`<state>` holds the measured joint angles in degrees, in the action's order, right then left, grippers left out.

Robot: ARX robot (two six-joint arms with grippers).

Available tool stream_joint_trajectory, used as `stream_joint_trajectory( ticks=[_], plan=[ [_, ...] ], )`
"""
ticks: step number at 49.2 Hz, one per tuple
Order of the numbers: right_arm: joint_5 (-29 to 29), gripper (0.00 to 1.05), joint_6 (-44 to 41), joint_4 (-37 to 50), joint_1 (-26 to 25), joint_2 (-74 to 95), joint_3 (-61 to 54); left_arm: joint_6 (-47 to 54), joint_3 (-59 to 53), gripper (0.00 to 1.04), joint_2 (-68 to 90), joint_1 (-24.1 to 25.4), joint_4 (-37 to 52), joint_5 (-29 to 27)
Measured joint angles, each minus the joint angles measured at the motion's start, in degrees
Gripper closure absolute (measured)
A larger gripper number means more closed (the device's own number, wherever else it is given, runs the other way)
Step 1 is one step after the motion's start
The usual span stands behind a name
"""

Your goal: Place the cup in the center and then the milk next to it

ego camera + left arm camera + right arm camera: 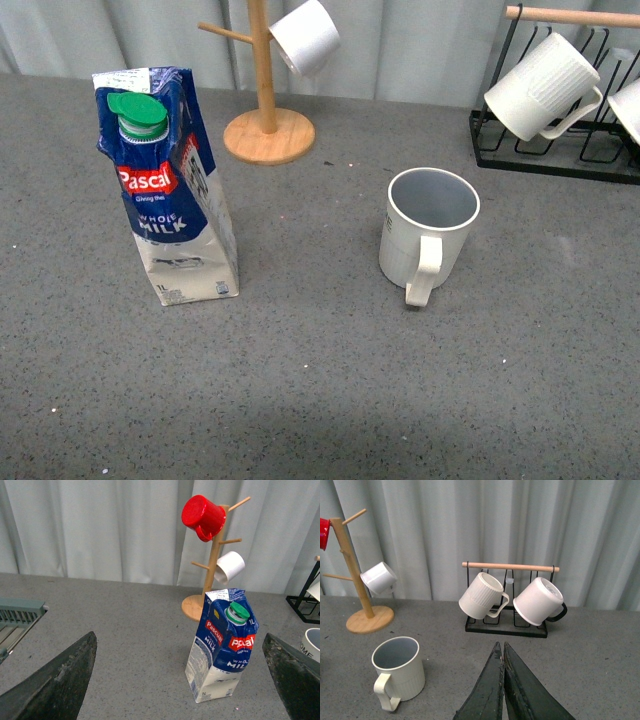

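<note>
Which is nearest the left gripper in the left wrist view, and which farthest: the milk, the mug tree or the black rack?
1. The milk, standing just ahead of the open left gripper.
2. The mug tree, close behind the milk.
3. The black rack, farthest, well over on the robot's right.

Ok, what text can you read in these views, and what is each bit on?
"Pascal": red logo on the milk.
"WHOLE MILK": below that logo.
"1L": carton's bottom corner.
"OME": on the cup, cut off by the left wrist view's edge.
Small print under the logo and on the carton's top label: too small to read.
</note>
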<state>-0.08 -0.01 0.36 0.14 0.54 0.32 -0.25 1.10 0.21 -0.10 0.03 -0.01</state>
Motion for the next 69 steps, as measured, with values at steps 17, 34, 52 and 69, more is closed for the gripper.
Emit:
stream_joint_trajectory(
  ticks=[17,34,52,69],
  plan=[
    [0.00,0.68,-0.02,-0.28,0.00,-0.28,0.00,0.00,0.00,0.07,0.00,0.00,0.00,0.02],
    [0.00,0.09,0.02,-0.28,0.00,-0.28,0.00,0.00,0.00,0.07,0.00,0.00,0.00,0.02],
    [0.00,0.09,0.00,-0.28,0.00,-0.31,0.00,-0.90,0.94,0.07,15.89,2.03,7.43,-1.03],
    [0.00,0.09,0.02,-0.28,0.00,-0.33,0.00,0.17,7.85,0.07,60.39,-6.45,38.91,1.68]
  ],
)
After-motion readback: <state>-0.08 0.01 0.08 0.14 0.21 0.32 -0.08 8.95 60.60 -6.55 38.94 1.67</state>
